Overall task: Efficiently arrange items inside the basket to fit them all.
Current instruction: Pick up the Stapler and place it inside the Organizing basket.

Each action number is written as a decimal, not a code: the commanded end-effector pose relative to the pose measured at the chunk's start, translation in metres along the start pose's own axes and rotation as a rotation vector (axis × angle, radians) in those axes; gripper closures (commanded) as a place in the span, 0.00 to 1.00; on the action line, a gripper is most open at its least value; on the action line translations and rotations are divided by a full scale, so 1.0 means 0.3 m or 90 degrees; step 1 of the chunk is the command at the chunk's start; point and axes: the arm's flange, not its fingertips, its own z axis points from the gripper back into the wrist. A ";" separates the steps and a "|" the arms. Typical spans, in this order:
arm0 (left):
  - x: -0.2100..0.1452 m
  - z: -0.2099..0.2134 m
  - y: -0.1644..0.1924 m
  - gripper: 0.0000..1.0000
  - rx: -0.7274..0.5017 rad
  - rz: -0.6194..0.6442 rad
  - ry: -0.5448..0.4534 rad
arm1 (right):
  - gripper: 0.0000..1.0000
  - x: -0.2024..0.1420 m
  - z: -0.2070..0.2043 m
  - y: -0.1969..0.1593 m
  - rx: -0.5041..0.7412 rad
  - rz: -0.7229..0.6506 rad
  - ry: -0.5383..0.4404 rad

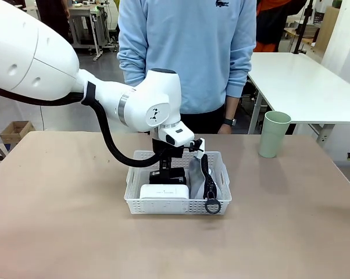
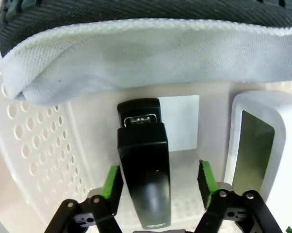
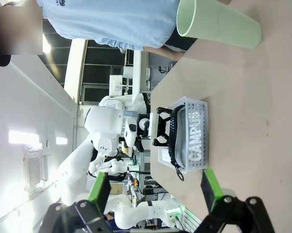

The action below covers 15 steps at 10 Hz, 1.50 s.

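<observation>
The white perforated basket (image 1: 135,192) sits mid-table. In it lie a white flat box (image 1: 164,191) at the front and a black stapler (image 1: 168,175) behind it. A grey "CAMPUS" pouch (image 1: 209,181) stands on edge along the basket's right side. My left gripper (image 1: 168,167) reaches down into the basket. In the left wrist view this gripper (image 2: 158,179) is open astride the stapler (image 2: 143,165), with a gap at one pad. Pouch (image 2: 146,58), box (image 2: 260,141) and basket wall (image 2: 34,145) surround it. The pale green cup (image 1: 274,133) stands outside, back right. My right gripper (image 3: 154,187) is open and holds nothing.
A person in a light blue top (image 1: 186,52) stands at the far edge, one hand in sight. The right wrist view looks across the table past the cup (image 3: 219,22) and the basket (image 3: 204,141). Bare tabletop (image 1: 59,221) surrounds the basket on all sides.
</observation>
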 end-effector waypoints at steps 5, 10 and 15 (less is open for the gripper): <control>-0.012 0.039 -0.012 0.00 0.022 -0.003 -0.009 | 0.00 -0.002 0.004 0.011 0.004 -0.004 -0.001; -0.069 0.185 -0.163 0.00 0.065 -0.012 -0.033 | 0.00 -0.002 0.004 0.011 0.004 -0.004 -0.001; -0.374 0.518 -0.406 0.00 0.021 0.019 -0.235 | 0.00 -0.002 0.004 0.011 0.004 -0.004 -0.001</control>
